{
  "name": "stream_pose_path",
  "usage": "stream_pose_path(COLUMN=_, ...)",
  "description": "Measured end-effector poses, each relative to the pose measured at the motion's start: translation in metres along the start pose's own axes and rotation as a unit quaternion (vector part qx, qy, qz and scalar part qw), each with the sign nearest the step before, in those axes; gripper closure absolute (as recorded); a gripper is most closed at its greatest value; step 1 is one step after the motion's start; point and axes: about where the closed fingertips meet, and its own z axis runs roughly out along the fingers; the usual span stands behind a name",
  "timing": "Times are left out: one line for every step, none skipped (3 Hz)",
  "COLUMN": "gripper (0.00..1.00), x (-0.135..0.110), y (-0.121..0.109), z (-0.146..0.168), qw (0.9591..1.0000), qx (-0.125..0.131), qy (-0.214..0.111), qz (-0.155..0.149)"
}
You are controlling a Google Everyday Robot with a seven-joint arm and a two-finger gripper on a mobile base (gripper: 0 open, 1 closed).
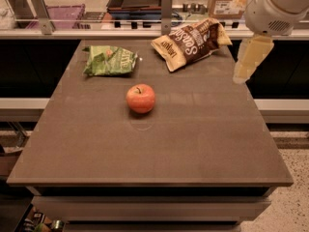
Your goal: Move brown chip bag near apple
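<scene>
Your gripper [244, 69] hangs above the table's [193, 144] right edge, grip unreadable; brown chip bag [190, 42] lies at the far edge, apple [140, 98] central.

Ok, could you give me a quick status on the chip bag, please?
Gripper hovers right of brown chip bag, not touching. Bag at table's far edge, apart from apple. Green chip bag left, out of the path.
</scene>
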Motion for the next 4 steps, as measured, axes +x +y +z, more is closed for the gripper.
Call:
stream_pose_path(gripper=0.0, x=0.002, y=-0.031, z=0.015, qw=0.9997, qx=0.021, qy=-0.005, qz=-0.008)
stream_pose_path(gripper=0.0, x=0.002, y=-0.058, z=0.035, qw=0.9995, qx=0.027, qy=-0.012, qz=-0.01)
stream_pose_path(gripper=0.0, x=-0.002, y=-0.083, z=0.064, qw=0.9996, qx=0.017, qy=-0.02, qz=-0.008)
stream_pose_path(gripper=0.0, x=-0.014, y=-0.106, z=0.116, qw=0.9998, qx=0.003, qy=-0.017, qz=0.007)
